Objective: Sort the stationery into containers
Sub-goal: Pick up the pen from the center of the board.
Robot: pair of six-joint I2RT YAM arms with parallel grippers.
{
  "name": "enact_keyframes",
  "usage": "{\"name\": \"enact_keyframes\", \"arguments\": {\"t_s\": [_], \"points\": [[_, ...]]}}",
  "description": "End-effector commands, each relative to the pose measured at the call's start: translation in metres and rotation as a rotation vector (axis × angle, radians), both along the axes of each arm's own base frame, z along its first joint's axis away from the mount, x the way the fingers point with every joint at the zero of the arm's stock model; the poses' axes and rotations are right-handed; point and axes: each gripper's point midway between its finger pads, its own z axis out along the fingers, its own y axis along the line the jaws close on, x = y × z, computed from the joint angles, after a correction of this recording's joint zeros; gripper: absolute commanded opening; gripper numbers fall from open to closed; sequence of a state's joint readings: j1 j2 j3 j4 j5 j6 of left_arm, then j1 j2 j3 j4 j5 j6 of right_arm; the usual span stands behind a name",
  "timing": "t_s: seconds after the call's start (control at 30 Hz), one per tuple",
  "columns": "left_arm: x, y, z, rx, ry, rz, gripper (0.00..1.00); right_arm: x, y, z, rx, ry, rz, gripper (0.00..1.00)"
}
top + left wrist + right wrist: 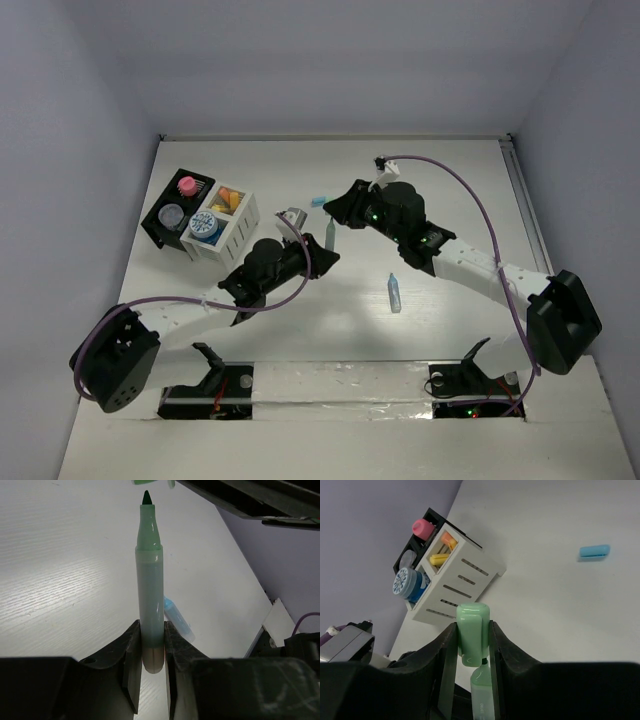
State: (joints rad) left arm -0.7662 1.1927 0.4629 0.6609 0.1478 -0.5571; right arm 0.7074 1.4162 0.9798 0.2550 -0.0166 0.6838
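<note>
**Two hands, one green marker and its cap**

Both arms reach in to meet over the middle of the bench. The left hand is clenched on the lower end of a green marker, which points away from the wrist with its dark tip bare. The right hand grips the green cap between its fingers, right at the marker's tip end.

At the far left stand a black tray and a white box, touching side by side. The tray holds a pink piece and a grey-lidded tub. The box holds a blue-lidded tub in one compartment, and an orange stick and a yellow stick in the next.

The overhead view shows a blue marker lying loose on the bench, near the right forearm. The right wrist view shows a small blue cap lying by itself. The left wrist view shows the blue marker partly hidden behind the green marker.
</note>
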Motion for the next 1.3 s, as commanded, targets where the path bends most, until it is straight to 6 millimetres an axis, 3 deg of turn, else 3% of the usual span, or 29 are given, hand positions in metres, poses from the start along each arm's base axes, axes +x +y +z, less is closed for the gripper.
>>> {"name": "enact_keyframes", "arguments": {"t_s": [0.0, 0.47, 0.73, 1.1, 1.27], "points": [[0.007, -0.004, 0.039, -0.058, -0.091, 0.012, 0.0, 0.005, -0.003, 0.018, 0.019, -0.063, -0.03, 0.09], [0.012, 0.003, 0.047, -0.038, -0.115, 0.051, 0.0, -0.001, 0.004, 0.014, 0.002, -0.062, -0.003, 0.09], [0.015, 0.004, 0.055, -0.033, -0.138, 0.063, 0.0, -0.012, 0.019, 0.006, -0.011, -0.058, 0.029, 0.09], [0.021, 0.015, 0.069, -0.043, -0.17, 0.125, 0.0, -0.01, 0.013, 0.002, -0.049, -0.078, -0.039, 0.09], [0.023, 0.013, 0.079, -0.074, -0.189, 0.128, 0.0, -0.019, 0.02, 0.003, -0.022, -0.084, 0.006, 0.09]]}}
